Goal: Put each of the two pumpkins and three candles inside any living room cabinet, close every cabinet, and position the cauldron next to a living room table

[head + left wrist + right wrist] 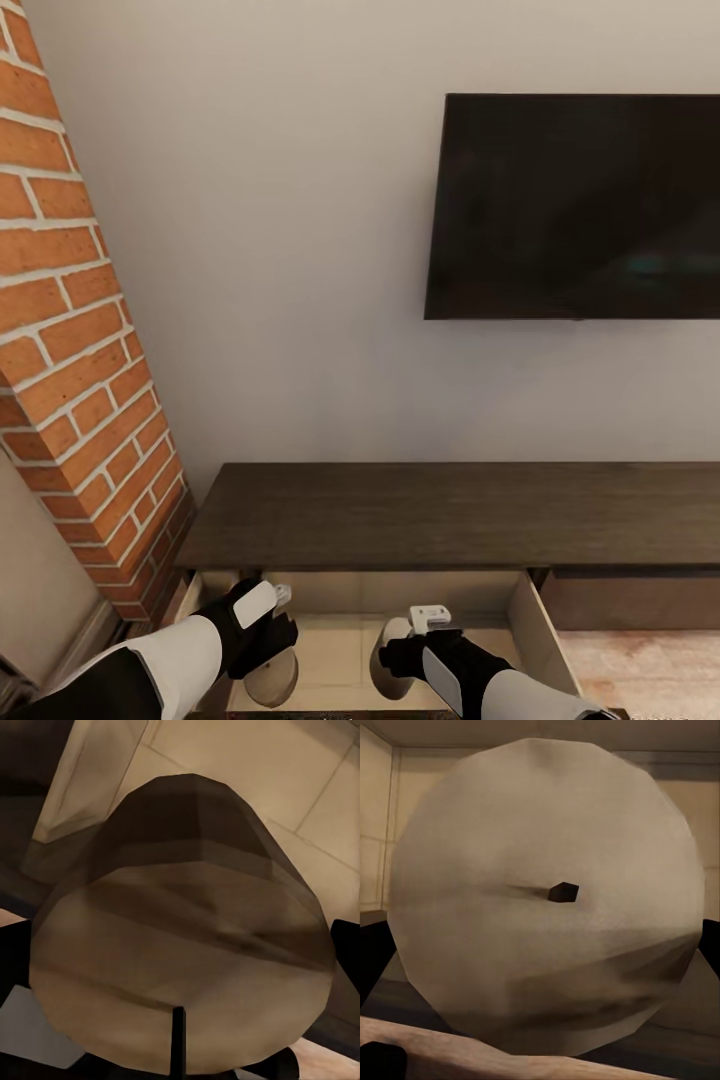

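Tan candles (272, 678) over open cabinet (440, 515) drawer.

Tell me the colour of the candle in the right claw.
Cream-beige, with a small dark wick; the candle shows best in the right wrist view.

Two stubby candles, tan one (270, 680) and cream one (392, 660), held side by side over the pulled-out drawer of the low dark brown cabinet (450, 515), flat ends toward the wrist cameras.
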Robot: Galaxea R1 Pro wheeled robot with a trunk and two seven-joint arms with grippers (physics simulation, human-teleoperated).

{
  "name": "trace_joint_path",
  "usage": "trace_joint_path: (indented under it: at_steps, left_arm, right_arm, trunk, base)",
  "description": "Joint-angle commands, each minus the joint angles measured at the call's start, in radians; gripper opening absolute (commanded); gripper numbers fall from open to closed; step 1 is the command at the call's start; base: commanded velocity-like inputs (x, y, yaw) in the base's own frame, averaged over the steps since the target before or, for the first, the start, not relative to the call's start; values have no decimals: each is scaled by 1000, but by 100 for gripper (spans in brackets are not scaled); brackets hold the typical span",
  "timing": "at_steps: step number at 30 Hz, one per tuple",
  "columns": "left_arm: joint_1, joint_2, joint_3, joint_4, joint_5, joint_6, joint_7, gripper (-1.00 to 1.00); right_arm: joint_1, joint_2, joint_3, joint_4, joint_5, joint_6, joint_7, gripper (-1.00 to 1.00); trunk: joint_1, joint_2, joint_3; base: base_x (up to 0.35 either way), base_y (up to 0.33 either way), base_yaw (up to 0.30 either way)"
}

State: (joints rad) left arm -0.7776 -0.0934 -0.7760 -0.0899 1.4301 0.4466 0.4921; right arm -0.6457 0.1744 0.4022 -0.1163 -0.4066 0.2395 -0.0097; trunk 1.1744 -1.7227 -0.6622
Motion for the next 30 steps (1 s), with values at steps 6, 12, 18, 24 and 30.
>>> trace_joint_path:
  at_steps: [6, 12, 18, 24, 30]
  left_arm:
    - [0, 0, 0, 0, 0, 0, 0, -100]
    - [0, 0, 0, -1, 0, 0, 0, -100]
    - [0, 0, 0, 0, 0, 0, -1, -100]
    - [0, 1, 1, -1, 0, 0, 0, -100]
    - [0, 1, 1, -1, 0, -1, 0, -100]
  right_arm:
    - [0, 0, 0, 0, -1, 0, 2, -100]
    - [0, 0, 0, 0, 0, 0, 2, -100]
    - [0, 0, 0, 0, -1, 0, 1, -100]
    - [0, 0, 0, 0, -1, 0, 2, -100]
    - [0, 0, 0, 0, 0, -1, 2, -100]
  trunk:
    - [23, -42, -28]
    - [46, -84, -56]
    - [69, -126, -83]
    - [69, -126, -84]
    - [69, -126, -84]
  base:
    - [0, 0, 0]
    - [0, 0, 0]
    - [0, 0, 0]
    - [0, 0, 0]
    - [0, 0, 0]
